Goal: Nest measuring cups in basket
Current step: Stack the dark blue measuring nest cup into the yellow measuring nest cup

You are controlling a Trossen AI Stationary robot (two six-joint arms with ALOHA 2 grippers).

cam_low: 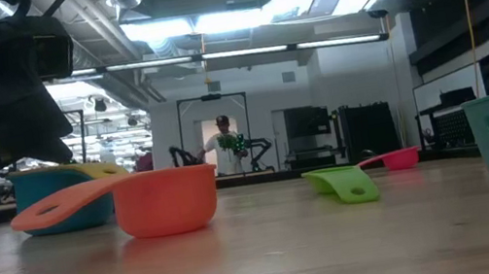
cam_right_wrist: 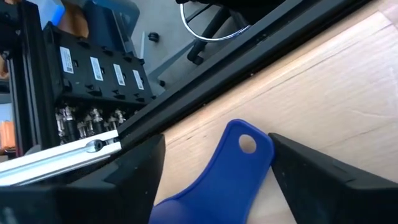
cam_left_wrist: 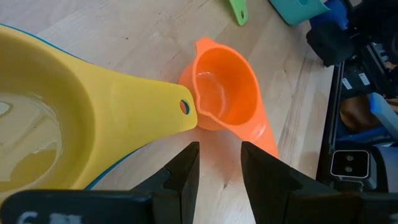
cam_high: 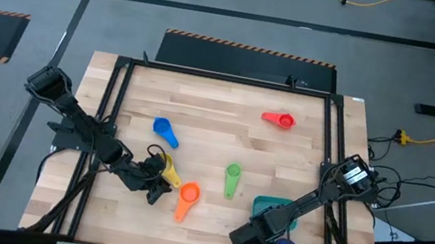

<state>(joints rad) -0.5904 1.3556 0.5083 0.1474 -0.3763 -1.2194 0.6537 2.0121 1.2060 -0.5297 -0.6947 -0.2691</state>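
One dark blue cup [cam_right_wrist: 211,180] lies flat, handle toward the table edge.

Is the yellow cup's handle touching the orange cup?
Cannot tell. In the left wrist view the yellow cup's handle tip overlaps the orange cup rim, but it may be above it; no other view shows contact or a gap.

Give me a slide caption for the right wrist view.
Right gripper open astride the dark blue measuring cup's handle at the wooden table's edge.

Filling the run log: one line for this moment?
left tool: by yellow plastic cup | right tool: open, straddling dark blue plastic cup's handle
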